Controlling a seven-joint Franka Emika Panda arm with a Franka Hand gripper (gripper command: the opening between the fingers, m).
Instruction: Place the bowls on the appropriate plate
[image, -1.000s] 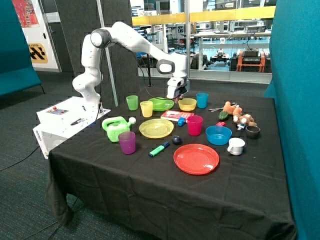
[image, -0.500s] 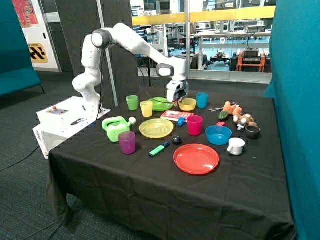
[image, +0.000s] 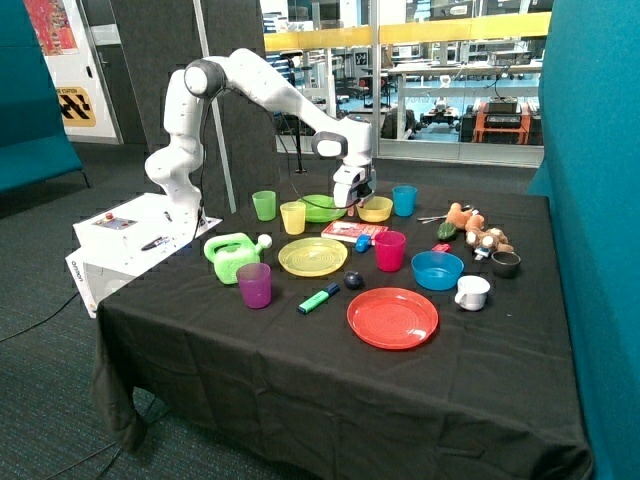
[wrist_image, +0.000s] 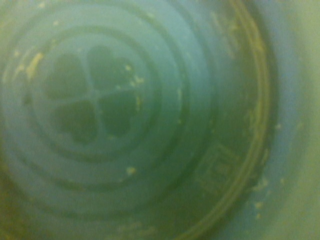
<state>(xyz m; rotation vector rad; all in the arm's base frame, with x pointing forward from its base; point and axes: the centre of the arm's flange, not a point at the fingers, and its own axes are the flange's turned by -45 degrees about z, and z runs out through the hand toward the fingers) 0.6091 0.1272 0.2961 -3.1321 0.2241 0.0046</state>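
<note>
The light green plate (image: 320, 208) sits at the back of the table, between a yellow cup (image: 293, 217) and the yellow bowl (image: 375, 209). My gripper (image: 348, 203) is down at the yellow bowl's rim, on the side next to the green plate. The wrist view is filled by the inside of the green plate (wrist_image: 150, 120), very close, with its ringed bottom. A yellow plate (image: 312, 256) lies in the middle of the table. A red plate (image: 392, 317) lies nearer the front edge.
Around the green plate and the yellow bowl stand a green cup (image: 264, 205), a blue cup (image: 404, 200), a pink cup (image: 389, 250) and a purple cup (image: 254, 285). There are also a blue bowl (image: 437, 269), a green watering can (image: 232, 255), a red box (image: 352, 231) and toys (image: 475, 230).
My gripper has come down, from above the gap between the green plate and the yellow bowl to the yellow bowl's rim. Nothing on the table has moved.
</note>
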